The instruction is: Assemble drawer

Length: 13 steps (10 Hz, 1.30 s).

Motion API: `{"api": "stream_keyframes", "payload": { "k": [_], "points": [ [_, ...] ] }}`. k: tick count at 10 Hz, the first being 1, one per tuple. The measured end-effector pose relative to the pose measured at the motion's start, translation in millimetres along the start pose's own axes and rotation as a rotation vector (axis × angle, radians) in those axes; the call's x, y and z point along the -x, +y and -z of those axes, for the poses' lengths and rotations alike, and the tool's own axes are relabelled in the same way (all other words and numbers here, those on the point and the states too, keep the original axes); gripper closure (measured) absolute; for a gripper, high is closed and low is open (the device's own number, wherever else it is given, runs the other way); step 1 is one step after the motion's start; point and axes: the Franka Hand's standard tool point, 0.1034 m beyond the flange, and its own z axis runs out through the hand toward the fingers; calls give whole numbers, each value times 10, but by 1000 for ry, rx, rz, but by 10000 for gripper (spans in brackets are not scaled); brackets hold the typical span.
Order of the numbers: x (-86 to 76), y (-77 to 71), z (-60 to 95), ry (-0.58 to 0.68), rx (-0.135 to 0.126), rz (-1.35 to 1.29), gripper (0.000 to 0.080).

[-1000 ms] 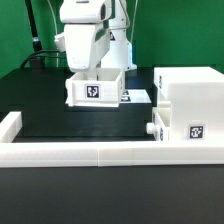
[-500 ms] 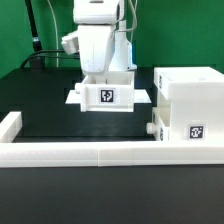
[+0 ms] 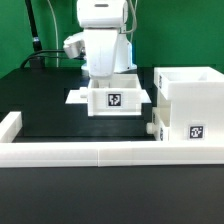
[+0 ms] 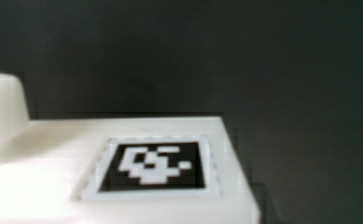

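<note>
The gripper (image 3: 110, 76) holds a small tray (image 3: 117, 98) in the middle of the frame, just left of the big housing (image 3: 190, 105) at the right. I think it should stay level, go slowly, and line up with the opening.

The scene is viewed in the exterior view from beyond the front edge of the black desk (image 3: 45, 120), slightly raised and facing its rear edge. The small white plastic tray with a black-and-white tag (image 3: 114, 99) (image 4: 155, 165) is shared, seen very close in the wrist view.
</note>
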Motion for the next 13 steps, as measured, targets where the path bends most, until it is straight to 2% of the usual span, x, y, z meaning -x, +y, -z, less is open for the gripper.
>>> {"api": "stream_keyframes", "payload": {
  "k": [1,3,6,10,13],
  "points": [
    [-59,62,15,1,6,10,755],
    [-66,71,0,4,28,9,755],
    [-67,68,-11,4,25,9,755],
    [-229,146,-62,0,27,37,755],
    [-242,148,-100,2,23,40,755]
  ]
}}
